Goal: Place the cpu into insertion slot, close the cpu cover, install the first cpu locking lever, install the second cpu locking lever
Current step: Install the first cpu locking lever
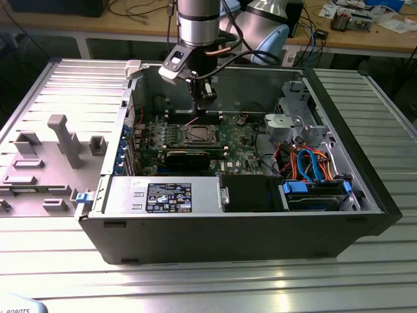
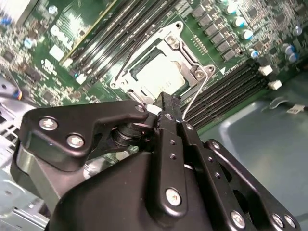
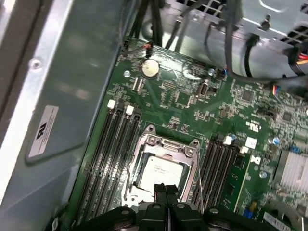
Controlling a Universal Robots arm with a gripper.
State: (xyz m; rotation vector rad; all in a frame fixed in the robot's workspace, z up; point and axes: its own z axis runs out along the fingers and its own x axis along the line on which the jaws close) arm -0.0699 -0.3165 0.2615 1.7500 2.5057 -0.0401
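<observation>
My gripper (image 3: pixel 166 188) hangs closed and empty just above the socket (image 3: pixel 161 166). Both wrist views show me the chip (image 2: pixel 161 77) seated under its lowered frame; from outside, the socket sits at the gripper's six o'clock.

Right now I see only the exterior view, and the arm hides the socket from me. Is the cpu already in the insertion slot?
Observer: Yes. In the second wrist view, the cpu lies flat in the insertion slot.
Operator: Is the cpu cover down?
Observer: Yes, the cpu cover lies flat, framing the chip.
Operator: And the levers?
Observer: One wire lever runs from the socket's corner to the tip of the end effector, which is shut. I cannot tell if they touch.
</observation>
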